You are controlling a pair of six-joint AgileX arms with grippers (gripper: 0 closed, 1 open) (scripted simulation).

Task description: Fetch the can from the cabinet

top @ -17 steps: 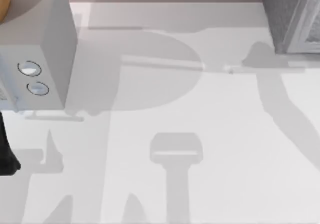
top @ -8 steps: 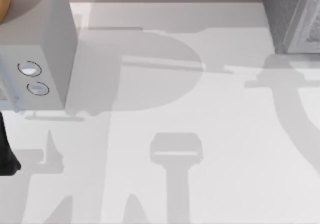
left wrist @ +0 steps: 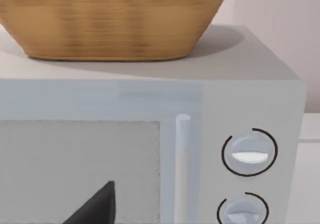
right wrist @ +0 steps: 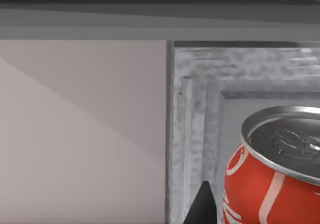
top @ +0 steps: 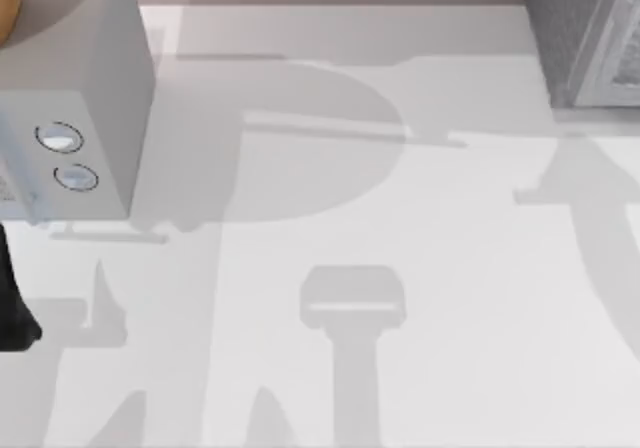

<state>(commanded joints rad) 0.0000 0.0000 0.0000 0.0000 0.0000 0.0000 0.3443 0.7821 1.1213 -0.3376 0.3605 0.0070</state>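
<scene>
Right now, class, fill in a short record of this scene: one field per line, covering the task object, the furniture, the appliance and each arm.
can: red can, silver top, upright, close in the right wrist view
cabinet: grey cabinet at the table's far right; the can sits against its grey interior
microwave: grey microwave at the table's left, two round dials
basket: woven basket resting on top of the microwave
table: white table
left arm: faces the microwave front
right arm: at the cabinet, beside the can
</scene>
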